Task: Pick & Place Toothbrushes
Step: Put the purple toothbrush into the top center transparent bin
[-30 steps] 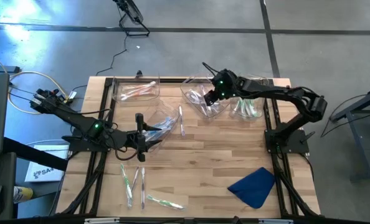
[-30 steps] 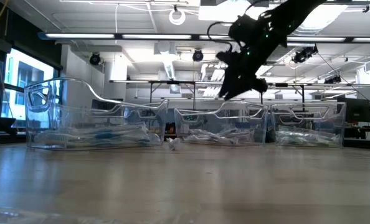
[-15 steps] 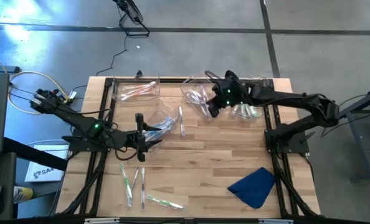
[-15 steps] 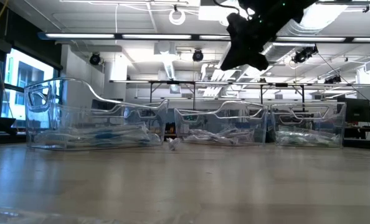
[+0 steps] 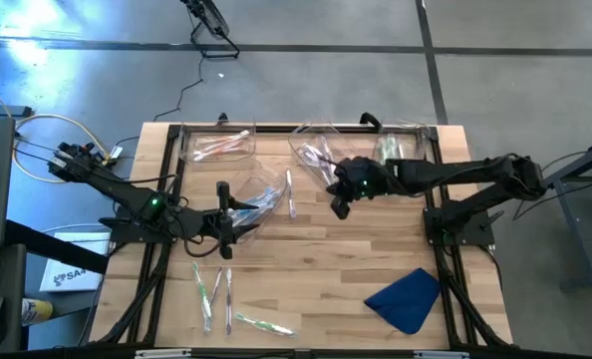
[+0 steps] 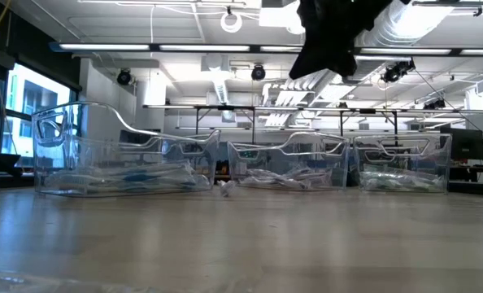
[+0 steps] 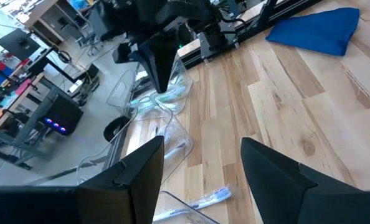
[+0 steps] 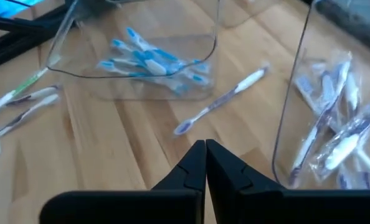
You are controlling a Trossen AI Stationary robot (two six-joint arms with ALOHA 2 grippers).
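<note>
My right gripper [image 5: 338,207] [image 8: 205,163] hangs shut and empty above the bare wood, just near of the clear bin of purple toothbrushes [image 5: 319,160] [image 8: 337,140]. One loose toothbrush [image 5: 290,194] [image 8: 222,102] lies flat on the table ahead of it. My left gripper [image 5: 223,217] [image 7: 203,180] stands open at the clear bin of blue toothbrushes [image 5: 258,199] [image 8: 149,61]; whether it touches the bin's wall, I cannot tell. Several green and purple toothbrushes [image 5: 216,289] lie flat near the table's front left.
A bin with pink brushes [image 5: 216,145] stands at the far left, and one with green brushes [image 5: 396,170] at the far right, partly under my right arm. A blue cloth [image 5: 406,297] [image 7: 316,31] lies at the near right. Bare wood shows in the middle.
My right gripper has swung away from over the purple-brush bin toward the table's near edge and has risen, rolling a little as it went. It now hangs over the bare wood. The toothbrushes and bins lie as before.
</note>
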